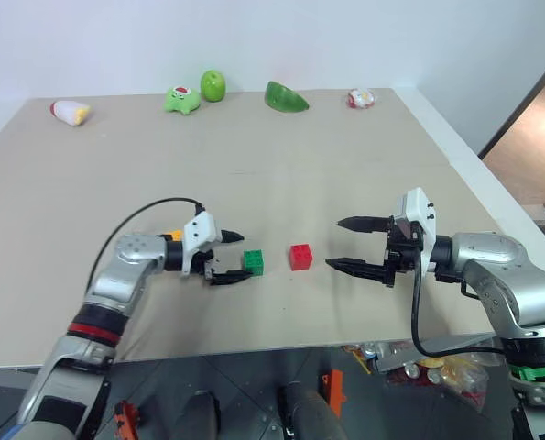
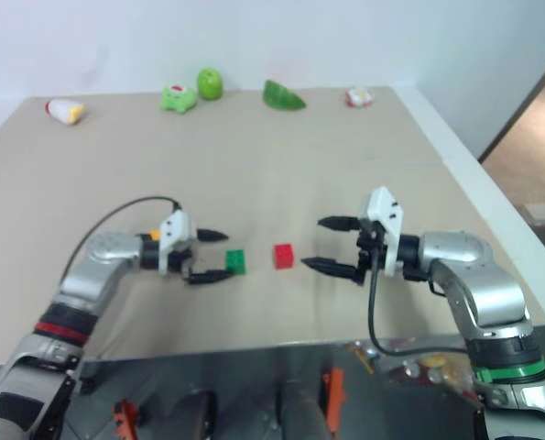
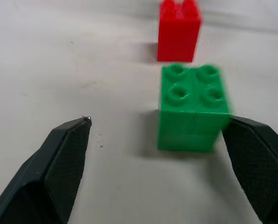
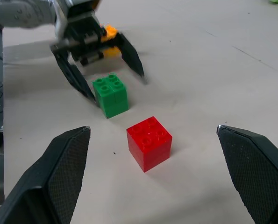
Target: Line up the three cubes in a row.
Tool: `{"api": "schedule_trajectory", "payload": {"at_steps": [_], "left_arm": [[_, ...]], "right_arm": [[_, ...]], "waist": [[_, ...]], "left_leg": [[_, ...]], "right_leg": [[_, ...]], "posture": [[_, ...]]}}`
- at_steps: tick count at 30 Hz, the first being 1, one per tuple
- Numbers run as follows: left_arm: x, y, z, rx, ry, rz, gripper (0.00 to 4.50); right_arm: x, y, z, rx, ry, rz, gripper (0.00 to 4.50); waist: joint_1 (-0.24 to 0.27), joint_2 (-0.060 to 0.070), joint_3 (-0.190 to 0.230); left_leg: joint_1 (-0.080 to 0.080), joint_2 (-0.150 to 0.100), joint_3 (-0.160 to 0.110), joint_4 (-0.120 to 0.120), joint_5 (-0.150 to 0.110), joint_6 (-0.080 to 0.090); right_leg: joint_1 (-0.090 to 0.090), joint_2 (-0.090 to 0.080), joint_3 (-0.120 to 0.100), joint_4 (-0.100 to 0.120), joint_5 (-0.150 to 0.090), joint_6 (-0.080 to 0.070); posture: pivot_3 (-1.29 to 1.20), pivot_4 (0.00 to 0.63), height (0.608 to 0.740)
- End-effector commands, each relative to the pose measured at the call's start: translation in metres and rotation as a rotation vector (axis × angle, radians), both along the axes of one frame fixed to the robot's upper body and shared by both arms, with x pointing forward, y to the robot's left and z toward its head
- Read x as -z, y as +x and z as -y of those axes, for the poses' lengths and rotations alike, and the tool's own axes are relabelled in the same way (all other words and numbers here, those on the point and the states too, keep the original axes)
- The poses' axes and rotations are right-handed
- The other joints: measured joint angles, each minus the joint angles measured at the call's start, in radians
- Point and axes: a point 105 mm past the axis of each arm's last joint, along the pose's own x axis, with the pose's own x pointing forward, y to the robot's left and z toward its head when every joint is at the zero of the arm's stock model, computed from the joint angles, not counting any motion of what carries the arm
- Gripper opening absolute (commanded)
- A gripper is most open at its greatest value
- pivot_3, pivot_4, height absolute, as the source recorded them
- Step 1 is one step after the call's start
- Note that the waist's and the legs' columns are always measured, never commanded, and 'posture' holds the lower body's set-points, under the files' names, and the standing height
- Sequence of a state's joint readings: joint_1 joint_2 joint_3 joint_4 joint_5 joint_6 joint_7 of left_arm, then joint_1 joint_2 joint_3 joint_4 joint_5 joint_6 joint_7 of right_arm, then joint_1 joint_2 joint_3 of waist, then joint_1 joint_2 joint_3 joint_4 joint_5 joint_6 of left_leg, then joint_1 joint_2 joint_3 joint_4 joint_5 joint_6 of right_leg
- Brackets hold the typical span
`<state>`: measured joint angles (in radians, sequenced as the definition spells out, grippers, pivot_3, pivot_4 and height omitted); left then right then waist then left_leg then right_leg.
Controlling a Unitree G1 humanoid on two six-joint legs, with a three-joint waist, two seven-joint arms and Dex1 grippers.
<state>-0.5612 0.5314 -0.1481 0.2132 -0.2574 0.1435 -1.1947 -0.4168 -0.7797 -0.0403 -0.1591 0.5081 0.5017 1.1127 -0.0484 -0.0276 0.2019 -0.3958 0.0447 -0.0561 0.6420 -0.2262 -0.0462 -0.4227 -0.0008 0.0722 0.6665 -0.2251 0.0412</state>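
With the small green studded plastic cube (image 1: 254, 262) set down beside the red studded plastic cube (image 1: 300, 257) toward the counter's (image 1: 345, 156) near edge, the left gripper (image 1: 227, 256), fingers wide, should draw straight back without nudging it, while the right gripper (image 1: 352, 245) hangs wide open

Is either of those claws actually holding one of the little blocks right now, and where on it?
Nothing is held. The left gripper has open jaws around the green cube, which sits on the table. The right gripper is open too.
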Motion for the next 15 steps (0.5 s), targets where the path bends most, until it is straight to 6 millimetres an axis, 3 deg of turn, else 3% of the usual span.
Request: {"api": "schedule_trajectory", "payload": {"at_steps": [1, 6, 9, 12, 15], "left_arm": [[-0.035, -0.018, -0.004, 0.035, -0.066, 0.033, 4.48], [-0.064, -0.055, -0.013, 0.064, -0.119, -0.047, 4.48], [-0.074, -0.063, -0.027, -0.006, -0.146, -0.051, 4.48], [-0.076, -0.059, -0.064, -0.185, -0.165, -0.024, 4.48], [-0.062, -0.061, -0.103, -0.320, -0.148, -0.017, 4.48]], "right_arm": [[-0.017, 0.000, 0.004, -0.011, -0.004, 0.059, 4.50], [-0.023, 0.001, 0.006, -0.017, -0.012, 0.075, 4.50], [-0.027, 0.004, 0.004, -0.024, -0.003, 0.086, 4.50], [-0.028, 0.001, -0.006, -0.057, 0.009, 0.088, 4.50], [-0.025, -0.003, -0.013, -0.080, 0.008, 0.084, 4.50]], "waist": [[0.000, 0.000, 0.000], [-0.002, 0.000, 0.000], [-0.001, 0.000, 0.000], [-0.002, 0.000, 0.000], [-0.007, 0.000, 0.000]], "left_leg": [[0.000, 0.000, 0.000, 0.000, 0.000, 0.000], [0.000, 0.000, 0.000, 0.000, 0.000, 0.000], [0.001, 0.001, 0.000, 0.000, 0.000, 0.000], [0.001, 0.001, 0.000, 0.000, 0.000, 0.000], [0.002, 0.002, 0.001, -0.001, 0.000, 0.000]], "right_leg": [[0.000, 0.000, 0.000, 0.000, 0.000, 0.000], [0.000, 0.000, 0.000, 0.000, 0.000, 0.000], [0.000, 0.000, 0.000, 0.000, 0.000, 0.000], [0.000, 0.000, 0.000, 0.000, 0.000, 0.000], [0.000, 0.002, 0.001, 0.000, 0.000, -0.001]], "posture": [[0.00, 0.150, 0.733], [0.00, 0.150, 0.733], [0.00, 0.150, 0.733], [0.00, 0.150, 0.733], [0.00, 0.150, 0.733]]}}
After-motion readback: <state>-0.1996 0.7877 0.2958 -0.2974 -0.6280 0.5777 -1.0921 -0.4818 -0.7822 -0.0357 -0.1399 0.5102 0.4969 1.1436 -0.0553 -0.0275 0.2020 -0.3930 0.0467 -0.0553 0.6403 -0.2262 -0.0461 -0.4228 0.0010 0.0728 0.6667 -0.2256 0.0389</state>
